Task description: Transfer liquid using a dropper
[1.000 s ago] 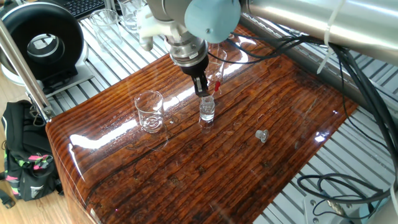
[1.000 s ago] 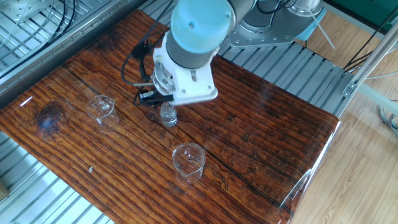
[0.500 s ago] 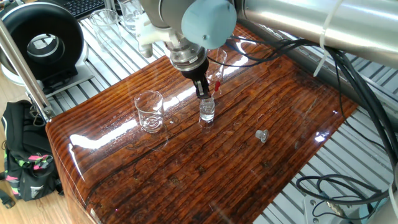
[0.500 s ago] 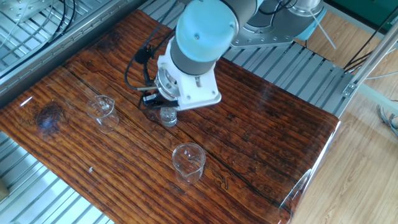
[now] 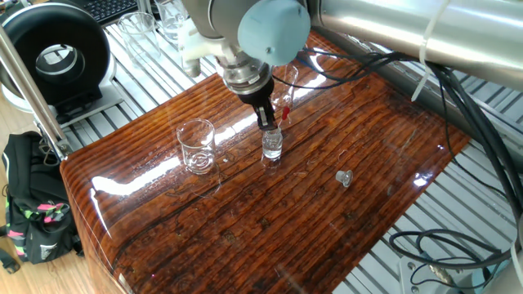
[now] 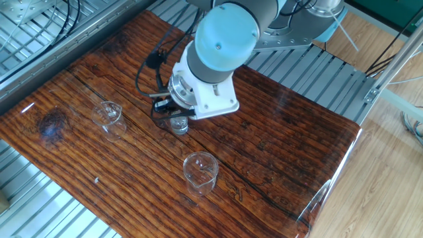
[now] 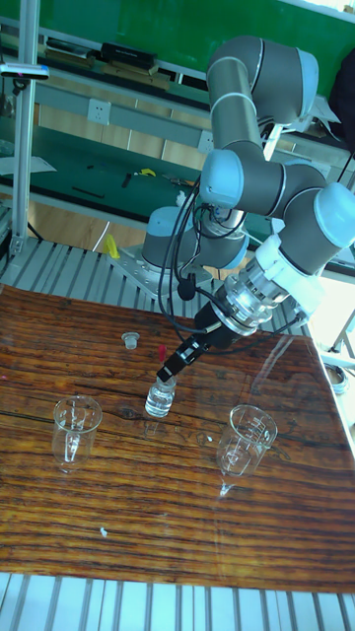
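Mid-table, my gripper (image 7: 168, 376) sits right over the mouth of the small vial (image 7: 160, 398), tilted more than a second ago but tip unmoved, so I read it as still drawing or dosing. Fingers look closed; the dropper itself I can't make out. Glossy wood table (image 5: 270, 237), two clear glass beakers (image 5: 196, 145) (image 7: 247, 431) near opposite edges

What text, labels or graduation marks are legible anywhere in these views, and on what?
None can be read.
Beaker by the small vial: faint marks on the glass, too small and blurred to read.
Keyboard beyond the table: key legends too small.
Robot arm and gripper: no visible label or brand.
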